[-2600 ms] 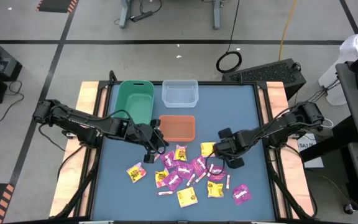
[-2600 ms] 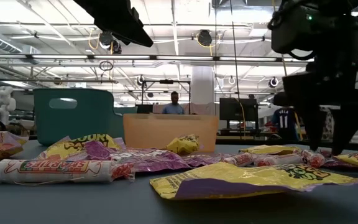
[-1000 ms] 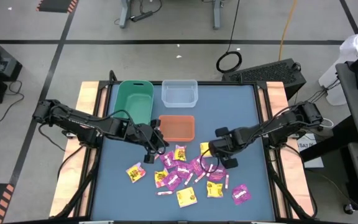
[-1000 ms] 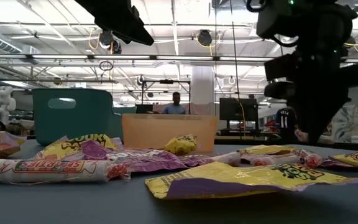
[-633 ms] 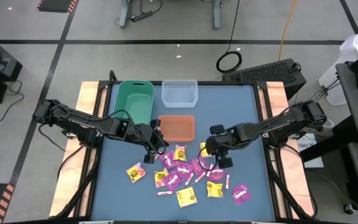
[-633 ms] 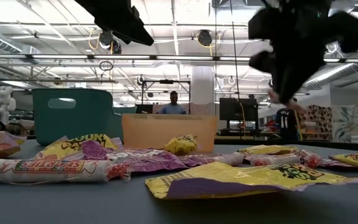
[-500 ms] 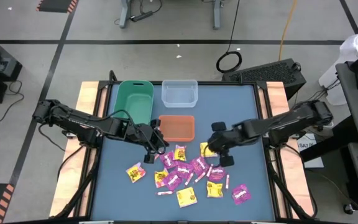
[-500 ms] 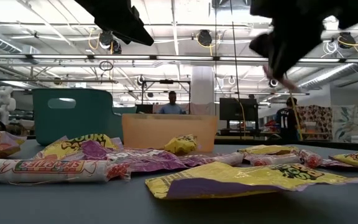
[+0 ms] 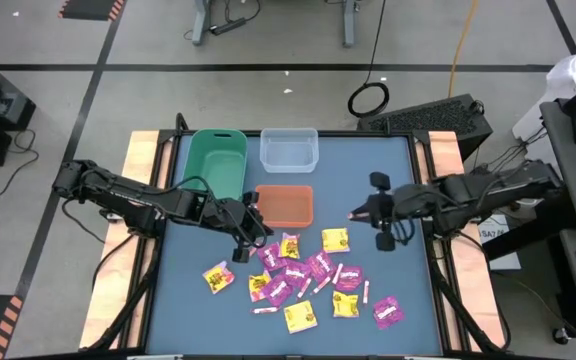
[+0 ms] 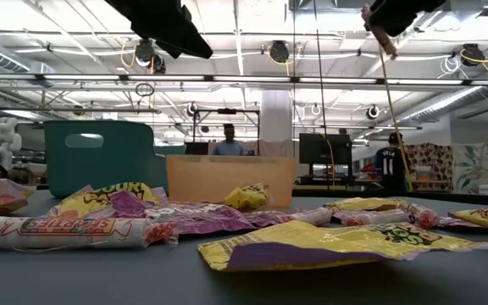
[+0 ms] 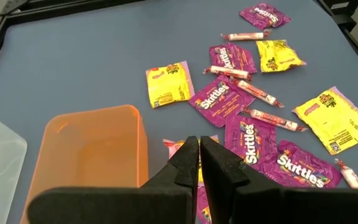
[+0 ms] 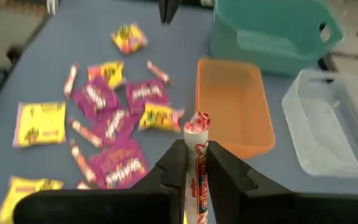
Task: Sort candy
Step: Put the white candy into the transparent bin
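The candy (image 9: pixel 303 275) lies scattered on the blue table: yellow packets, magenta packets and thin pale sticks, seen closer in the left wrist view (image 11: pixel 253 118). My right gripper (image 9: pixel 356 213) hovers high to the right of the orange bin (image 9: pixel 285 204), shut on one pale stick candy (image 12: pixel 196 152). My left gripper (image 9: pixel 251 232) hangs shut and empty over the pile's left end, near the orange bin's front corner (image 11: pixel 92 149). My right gripper pinches the stick candy between its two fingers (image 12: pixel 219 165). The stick lies along the fingers, and its twisted red-and-white end (image 12: pixel 199 120) pokes out past their tips. It is lifted clear, high above the table.
A green bin (image 9: pixel 218 162) and a clear bin (image 9: pixel 289 150) stand at the table's far side, behind the orange bin. A yellow packet (image 9: pixel 335 239) lies just below my right gripper. Bare blue table (image 9: pixel 388 170) spreads to the far right.
My right gripper has risen from the pile's right side with the stick candy, gone toward the far edge and turned to point toward the bins. In the low view it has climbed nearly out of the top. The stick has left the table.
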